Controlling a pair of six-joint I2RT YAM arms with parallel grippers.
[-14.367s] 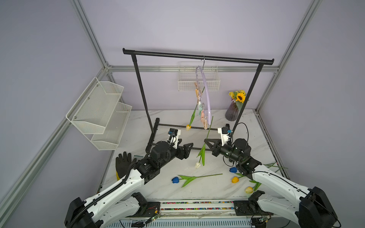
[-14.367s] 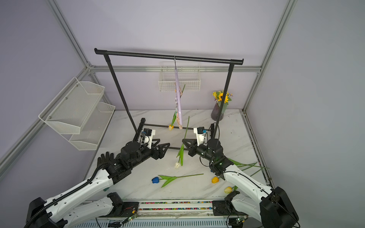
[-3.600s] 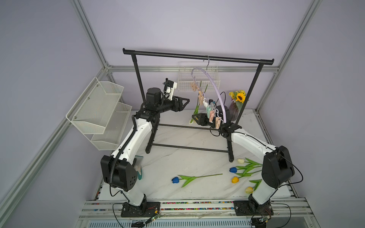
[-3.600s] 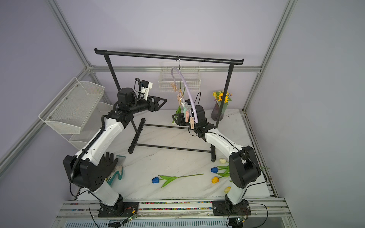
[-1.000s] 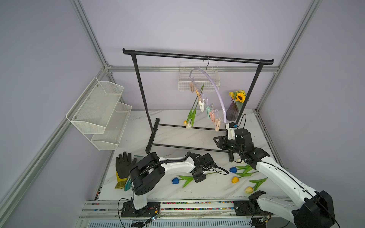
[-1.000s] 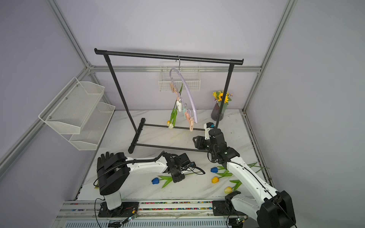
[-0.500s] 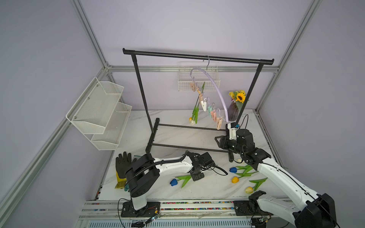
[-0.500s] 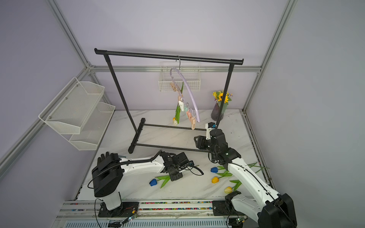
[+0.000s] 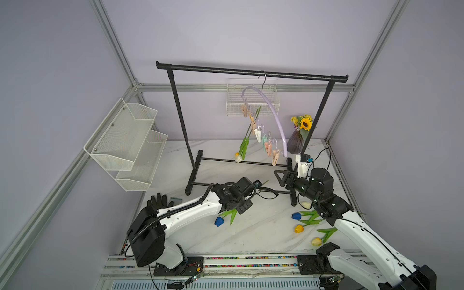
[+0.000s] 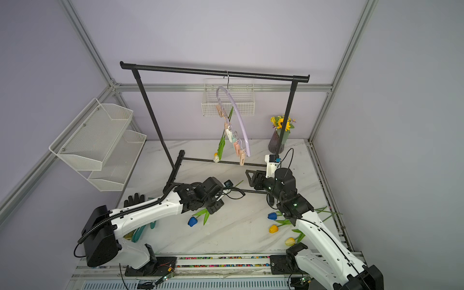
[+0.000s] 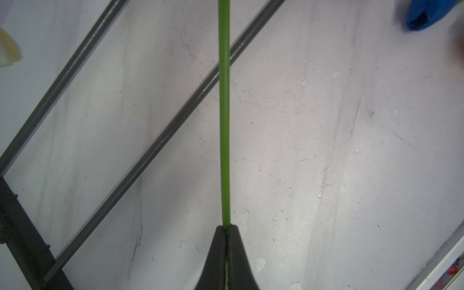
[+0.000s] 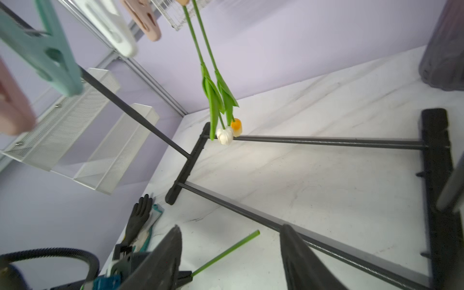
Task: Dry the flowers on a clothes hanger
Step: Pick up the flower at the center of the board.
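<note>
On its bare green stem, the left gripper point(image 11: 226, 227) pinches the blue-headed tulip point(image 11: 224, 100), which we judge light and bendy; the right gripper point(image 12: 231, 227) is spread.

Clothes hanger point(image 9: 275, 113) hangs from the garment rack point(image 9: 251, 71) — flowers point(image 9: 296, 215) lie on the table point(image 9: 263, 233) before it.

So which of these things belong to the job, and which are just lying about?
In the job: blue artificial tulip, its green stem gripped in the left hand; two tulips pegged up; loose tulips; pale lilac arched hanger with pastel clothespins.
Lying about: black rubber glove; white mesh shelves; purple vase of sunflowers.
</note>
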